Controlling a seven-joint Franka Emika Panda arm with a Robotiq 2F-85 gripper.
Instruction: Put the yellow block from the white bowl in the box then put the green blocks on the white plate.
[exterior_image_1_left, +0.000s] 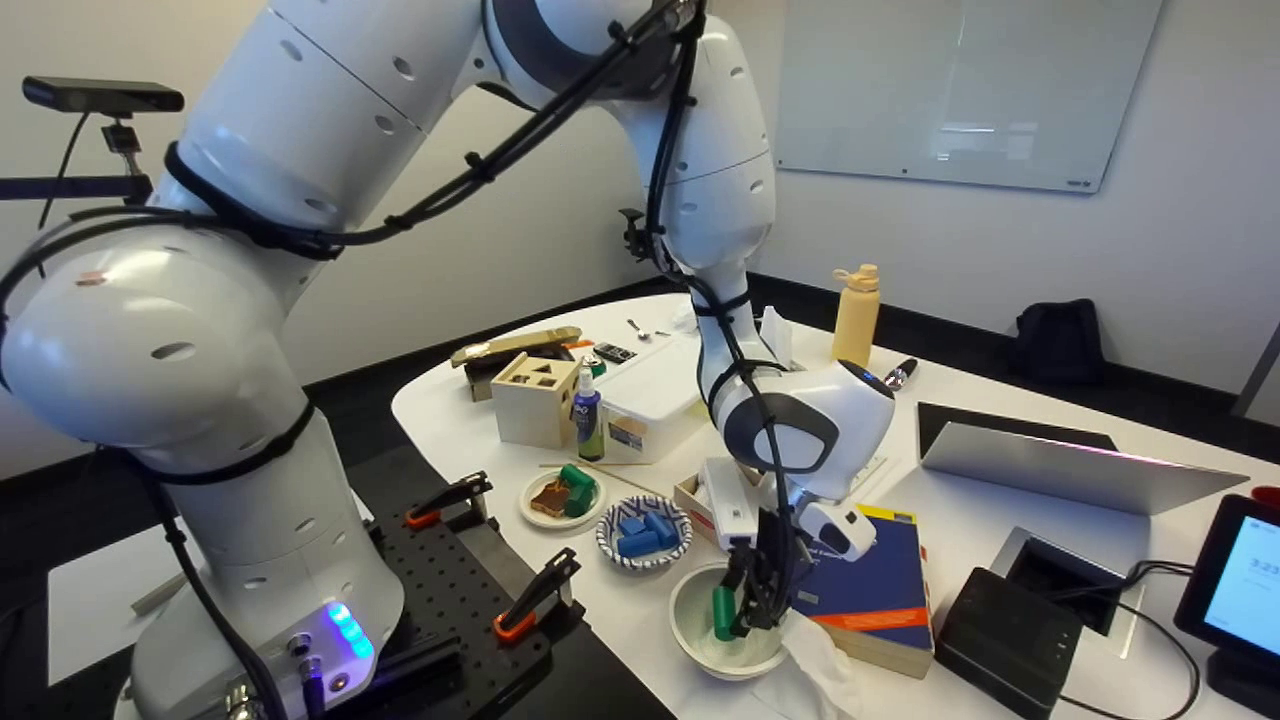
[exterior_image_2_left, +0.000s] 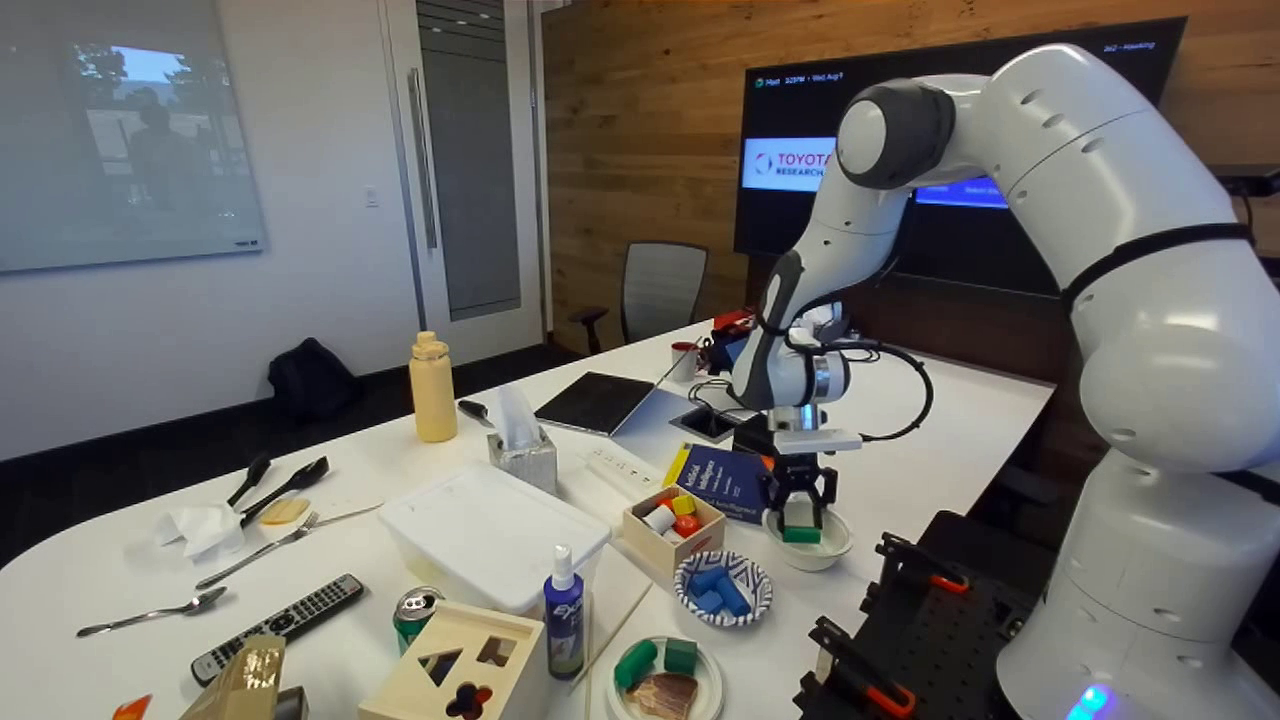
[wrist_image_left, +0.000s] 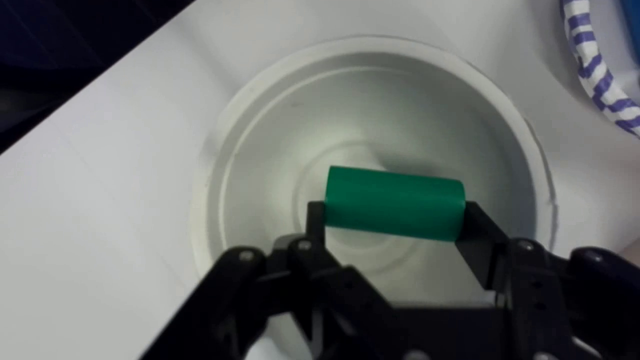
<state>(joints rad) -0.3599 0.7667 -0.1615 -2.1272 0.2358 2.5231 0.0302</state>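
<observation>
The gripper (wrist_image_left: 391, 216) clamps the green cylinder (wrist_image_left: 395, 202) end to end, its long axis jaw to jaw, the white bowl (wrist_image_left: 370, 97) beneath it, the white plate (exterior_image_2_left: 710, 690) past the purple-patterned bowl (exterior_image_2_left: 718, 613).

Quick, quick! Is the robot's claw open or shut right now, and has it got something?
Claw: closed on a green block, pinching it by both ends, with the white bowl underneath.
</observation>
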